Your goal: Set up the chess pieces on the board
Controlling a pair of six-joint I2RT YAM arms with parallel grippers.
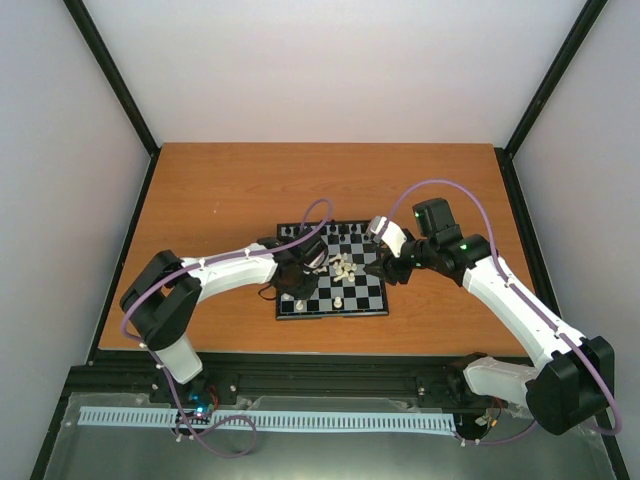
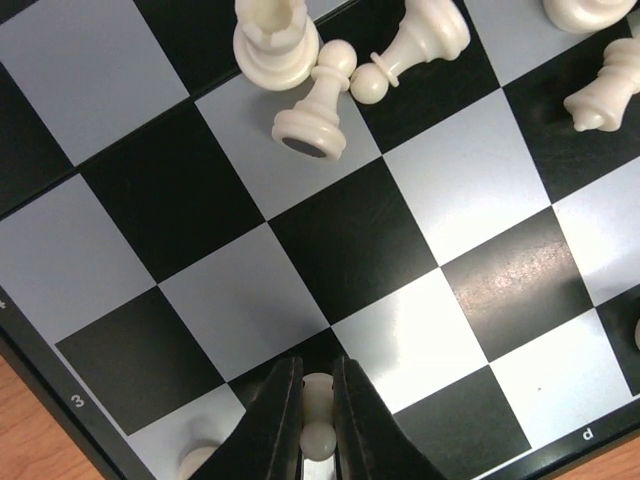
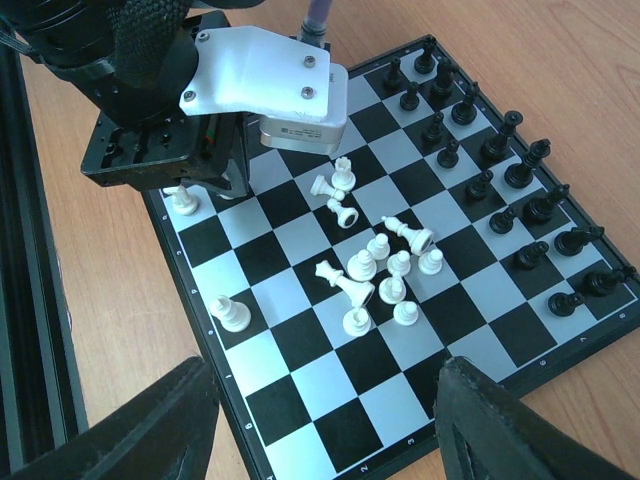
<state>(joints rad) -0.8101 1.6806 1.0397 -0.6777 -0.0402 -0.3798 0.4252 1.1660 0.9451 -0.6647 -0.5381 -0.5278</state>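
The board [image 1: 366, 291] lies mid-table. Black chess pieces [image 3: 500, 170] stand in two rows along its far side. Several cream-white pieces [image 3: 385, 268] lie and stand in a heap at its middle, also seen in the top view [image 1: 343, 267]. My left gripper [image 2: 318, 378] is shut on a white pawn [image 2: 319, 436], low over a black square near the board's left edge. A white piece [image 2: 195, 463] stands just beside it. My right gripper [image 3: 320, 430] is open and empty, above the board's right edge. A white piece [image 3: 231, 313] stands alone by the near edge.
The board rests on a brown wooden table [image 1: 220, 190] with white walls around it and black frame posts at the corners. A fallen white pawn [image 2: 315, 108] and a white rook [image 2: 275, 42] lie ahead of the left fingers. The left wrist [image 3: 200, 90] hangs over the board's corner.
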